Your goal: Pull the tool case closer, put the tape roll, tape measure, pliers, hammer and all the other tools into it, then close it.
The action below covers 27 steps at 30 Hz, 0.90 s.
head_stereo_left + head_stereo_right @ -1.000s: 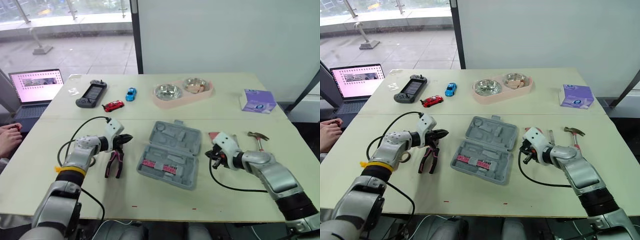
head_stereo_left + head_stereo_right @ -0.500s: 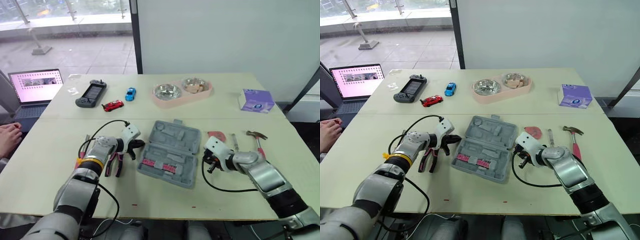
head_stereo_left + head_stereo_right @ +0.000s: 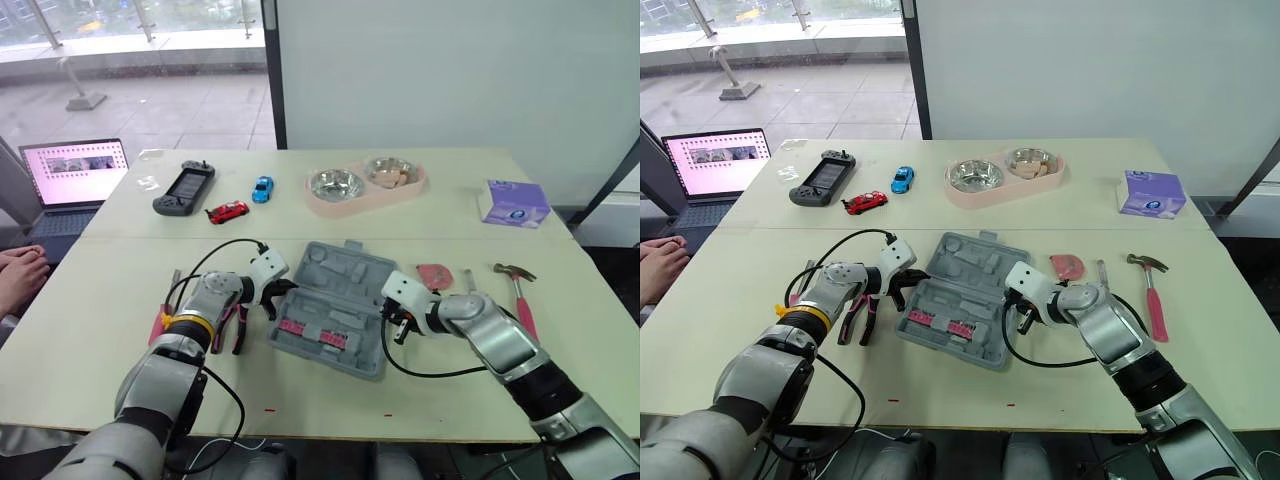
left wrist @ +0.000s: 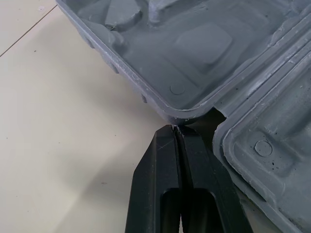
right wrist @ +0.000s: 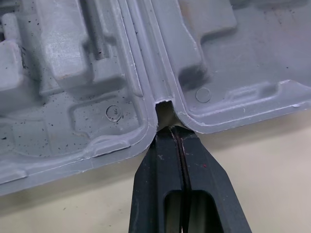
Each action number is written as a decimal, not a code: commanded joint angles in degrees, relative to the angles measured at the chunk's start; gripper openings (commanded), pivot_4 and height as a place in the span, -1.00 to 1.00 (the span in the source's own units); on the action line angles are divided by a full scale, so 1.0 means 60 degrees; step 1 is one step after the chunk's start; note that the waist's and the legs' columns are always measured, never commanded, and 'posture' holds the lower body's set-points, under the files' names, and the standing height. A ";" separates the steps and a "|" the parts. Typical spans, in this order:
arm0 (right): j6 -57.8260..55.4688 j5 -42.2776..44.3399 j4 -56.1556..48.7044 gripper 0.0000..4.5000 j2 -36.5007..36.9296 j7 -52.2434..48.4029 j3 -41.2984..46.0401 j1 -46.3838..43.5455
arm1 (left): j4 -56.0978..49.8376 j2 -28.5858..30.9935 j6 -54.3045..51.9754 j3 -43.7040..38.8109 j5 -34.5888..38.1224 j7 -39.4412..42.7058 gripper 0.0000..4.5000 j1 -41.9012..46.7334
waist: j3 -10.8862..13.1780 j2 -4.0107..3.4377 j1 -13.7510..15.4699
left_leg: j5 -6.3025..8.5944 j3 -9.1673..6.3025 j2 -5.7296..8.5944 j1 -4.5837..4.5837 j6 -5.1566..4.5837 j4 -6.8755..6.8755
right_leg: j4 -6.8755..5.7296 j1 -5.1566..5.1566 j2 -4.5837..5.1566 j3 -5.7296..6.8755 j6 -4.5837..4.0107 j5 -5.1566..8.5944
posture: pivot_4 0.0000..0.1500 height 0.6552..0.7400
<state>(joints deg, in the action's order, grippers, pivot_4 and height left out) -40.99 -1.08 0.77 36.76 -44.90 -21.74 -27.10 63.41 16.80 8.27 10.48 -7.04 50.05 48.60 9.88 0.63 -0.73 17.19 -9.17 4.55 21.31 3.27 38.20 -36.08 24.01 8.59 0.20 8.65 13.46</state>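
Observation:
The grey tool case lies open and flat in the middle of the table, with pink-labelled parts in its near half. My left gripper is shut, its tips against the hinge notch on the case's left side. My right gripper is also shut, its tips at the hinge notch on the right side. The pliers lie just left of the left gripper. A red rounded item, a screwdriver and the pink-handled hammer lie to the right of the case.
A pink double bowl, two toy cars, a game controller and a purple box stand at the back. A laptop and a person's hand are at the left edge. A red-handled tool lies left of the pliers.
My left gripper moved right from over the pliers to the case's left side. My right gripper moved left from beside the red rounded item to the case's right side. The case turned slightly.

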 commanded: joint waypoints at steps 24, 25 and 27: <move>-0.1408 0.0200 -0.3966 -1.00 0.0290 -0.1280 -0.0513 0.1617 | -1.0857 0.1838 -0.4534 0.0355 0.1249 0.0584 -0.97 -0.7614 | -0.0130 -0.0039 -0.0236 | 0.0049 0.0013 -0.0022 -0.0011 -0.0078 -0.0028 | 0.0009 0.0036 0.0004 -0.0011 -0.0003 0.0003 | 1.00 0.62; -0.1486 0.0236 -0.4171 -1.00 0.0357 -0.1294 -0.0522 0.1735 | -1.1396 0.2045 -0.4773 0.0272 0.1304 0.0500 -0.97 -0.8033 | -0.0129 -0.0040 -0.0226 | 0.0049 0.0015 -0.0023 -0.0019 -0.0078 -0.0028 | 0.0007 0.0030 0.0003 -0.0012 -0.0003 0.0003 | 1.00 0.62; -0.1608 0.0292 -0.4441 -1.00 0.0443 -0.1268 -0.0516 0.1883 | -1.2088 0.2299 -0.5122 0.0209 0.1385 0.0377 -0.97 -0.8516 | -0.0130 -0.0042 -0.0226 | 0.0050 0.0022 -0.0031 -0.0022 -0.0079 -0.0029 | 0.0003 0.0031 -0.0002 -0.0012 -0.0009 0.0001 | 1.00 0.62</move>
<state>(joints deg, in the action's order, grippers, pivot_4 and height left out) -51.06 -1.41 -21.57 40.24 -51.59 -24.28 -15.35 -7.20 30.26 -19.30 8.77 0.82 51.17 -0.30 9.10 0.37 -2.09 17.48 -9.00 4.36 21.16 2.79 38.03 -36.07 24.18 8.58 0.13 8.59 13.47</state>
